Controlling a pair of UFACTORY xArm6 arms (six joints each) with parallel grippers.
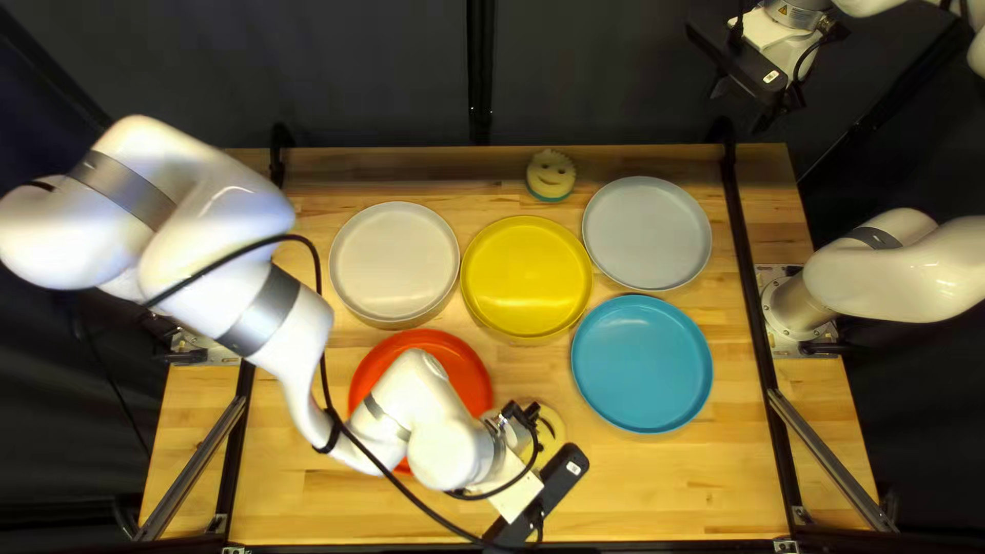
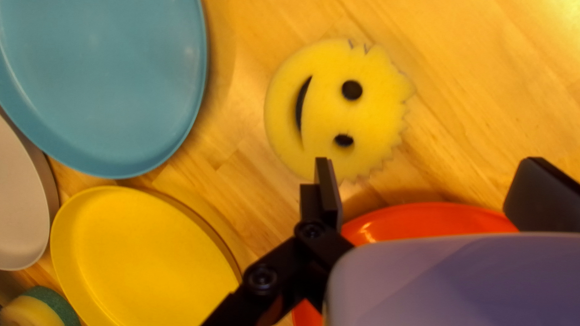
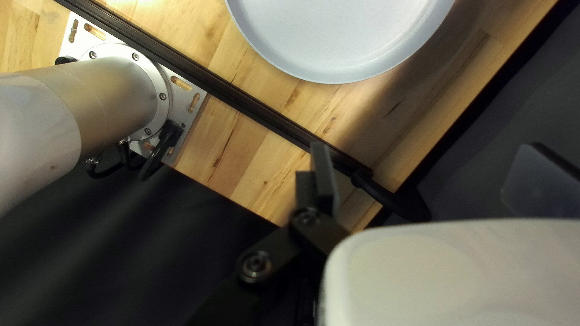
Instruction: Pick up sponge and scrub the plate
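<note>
My left gripper [image 1: 542,462] hangs over the near part of the table beside a round yellow sponge [image 1: 551,426], which the arm partly hides. In the left wrist view the gripper [image 2: 420,187] is open, and the smiley-faced sponge [image 2: 332,115] lies flat on the wood ahead of one finger, outside the gap. A second sponge [image 1: 551,174], yellow over green, is at the table's far edge. Plates: yellow [image 1: 526,277], blue [image 1: 641,363], red [image 1: 451,359] partly under my left arm, white [image 1: 394,262], grey [image 1: 646,233]. My right gripper [image 1: 741,103], raised beyond the far edge, is open in its wrist view [image 3: 417,175], holding nothing.
A black rail [image 1: 754,298] runs along the right side of the table, and another stands by the left arm's base. The right arm's base [image 3: 121,96] is bolted to the wood [image 3: 241,163]. My left arm and its cable cross the table's left half.
</note>
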